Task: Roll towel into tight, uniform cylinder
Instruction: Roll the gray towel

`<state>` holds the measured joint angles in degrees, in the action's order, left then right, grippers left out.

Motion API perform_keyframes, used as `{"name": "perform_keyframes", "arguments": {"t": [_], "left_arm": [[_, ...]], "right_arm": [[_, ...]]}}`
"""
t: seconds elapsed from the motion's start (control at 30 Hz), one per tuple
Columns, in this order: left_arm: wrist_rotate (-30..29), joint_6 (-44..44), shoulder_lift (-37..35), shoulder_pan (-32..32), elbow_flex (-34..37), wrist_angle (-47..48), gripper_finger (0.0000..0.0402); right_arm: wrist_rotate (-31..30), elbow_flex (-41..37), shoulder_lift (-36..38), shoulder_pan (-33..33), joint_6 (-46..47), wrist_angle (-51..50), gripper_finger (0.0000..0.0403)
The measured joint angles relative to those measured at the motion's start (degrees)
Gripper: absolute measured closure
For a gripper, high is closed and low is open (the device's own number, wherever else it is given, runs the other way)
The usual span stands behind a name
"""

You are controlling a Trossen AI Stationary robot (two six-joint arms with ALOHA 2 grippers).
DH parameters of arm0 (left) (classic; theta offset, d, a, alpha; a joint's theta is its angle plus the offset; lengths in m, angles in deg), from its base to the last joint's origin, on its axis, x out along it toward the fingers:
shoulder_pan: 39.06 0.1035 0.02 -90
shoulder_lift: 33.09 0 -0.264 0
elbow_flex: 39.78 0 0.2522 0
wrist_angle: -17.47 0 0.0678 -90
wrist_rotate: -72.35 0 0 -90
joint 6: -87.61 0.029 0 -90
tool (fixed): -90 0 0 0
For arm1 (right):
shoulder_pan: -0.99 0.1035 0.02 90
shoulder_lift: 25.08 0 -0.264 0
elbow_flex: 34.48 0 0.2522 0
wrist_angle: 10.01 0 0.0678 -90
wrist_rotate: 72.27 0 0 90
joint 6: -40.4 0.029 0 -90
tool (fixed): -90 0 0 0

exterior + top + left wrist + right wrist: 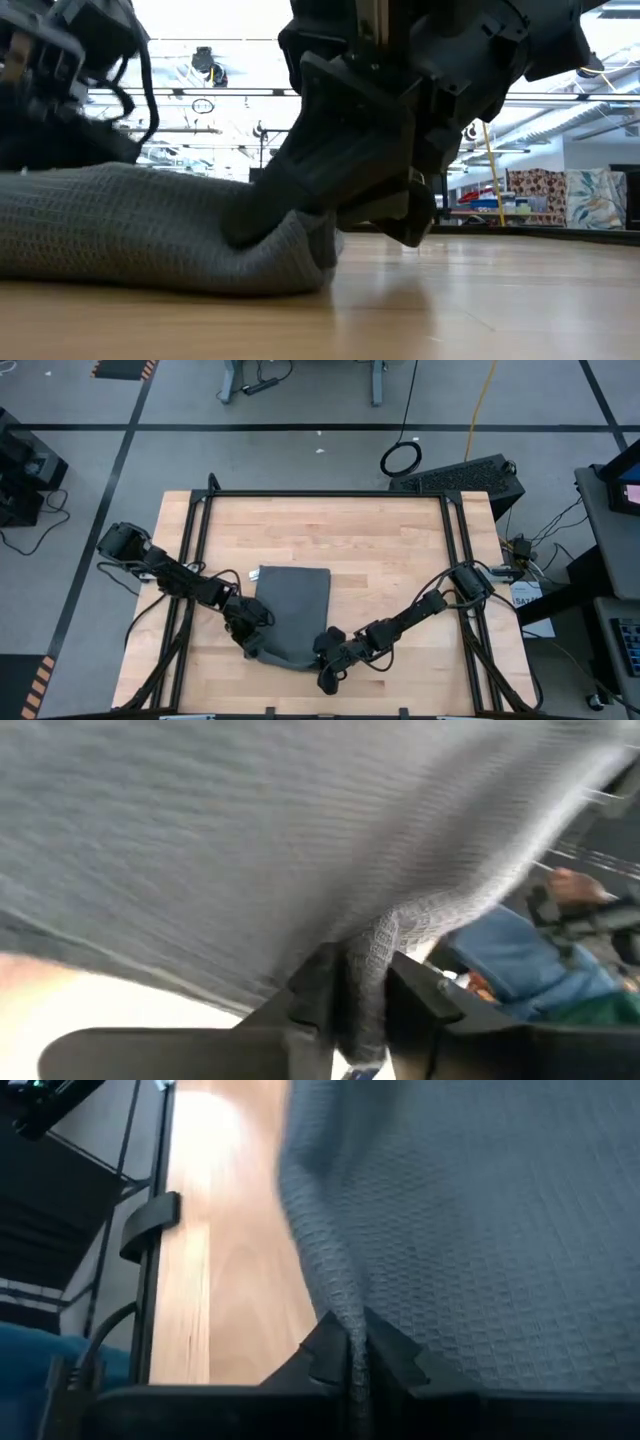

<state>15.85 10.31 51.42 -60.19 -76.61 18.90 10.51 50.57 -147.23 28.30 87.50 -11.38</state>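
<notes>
The dark grey towel (295,610) lies spread on the wooden table, its far part flat. In the low view the towel (130,225) bulges up at its near edge. My left gripper (250,635) is at the towel's near left corner, shut on cloth. My right gripper (325,655) is at the near right corner, also shut on cloth. The left wrist view is filled with towel (250,840) beyond my left gripper (360,990). The right wrist view shows towel (480,1230) beyond my right gripper (357,1340). No cylinder shows. My left gripper pinches a bunched fold of cloth (368,955) at the towel's near left corner between its two fingers. It comes slanting down from the table's left side. The rest of the towel lies on the table. My right gripper pinches a thin raised ridge of cloth (350,1315) at the towel's near right corner between its two fingers. It comes slanting down from the table's right side. In the low view the corner (300,250) rests on the table under the fingers.
A black frame rail (320,493) runs round the table's edges, and cables hang from both arms. Bare wood (400,560) lies to the right of the towel and beyond it.
</notes>
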Motion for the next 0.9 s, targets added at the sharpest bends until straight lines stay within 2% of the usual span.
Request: {"name": "perform_keyframes", "arguments": {"t": [0.3, 0.43, 0.5, 0.67, 0.77, 0.9], "left_arm": [[-0.1, 1.4, -14.0, 0.0, -0.1, 3.1, 0.026], [-1.0, 6.6, -21.2, -0.2, -0.1, 5.6, 0.0227], [-3.7, 9.3, -25.1, -0.5, -0.1, 6.5, 0.0218], [-15.4, 17.7, -31.5, -4.2, -1.3, 7.1, 0.0215], [-21.6, 23.5, -32.1, -9.2, -2.8, 8.9, 0.0214], [-29.6, 26.2, -29.6, -16.4, -2.8, 10.9, 0.0207]], "right_arm": [[1.6, 0.0, 0.0, -0.2, 6.5, -3.7, 0.04], [2.9, 0.0, 0.0, -0.4, 8.5, -4.0, 0.0401], [3.5, 0.0, 0.0, -0.7, 9.6, -4.0, 0.0401], [6.2, 0.0, 0.1, -1.8, 13.5, -3.8, 0.0402], [8.2, 0.0, 0.1, -2.7, 15.3, -3.6, 0.0402], [11.5, 0.0, 0.1, -4.1, 17.8, -3.3, 0.0402]]}}
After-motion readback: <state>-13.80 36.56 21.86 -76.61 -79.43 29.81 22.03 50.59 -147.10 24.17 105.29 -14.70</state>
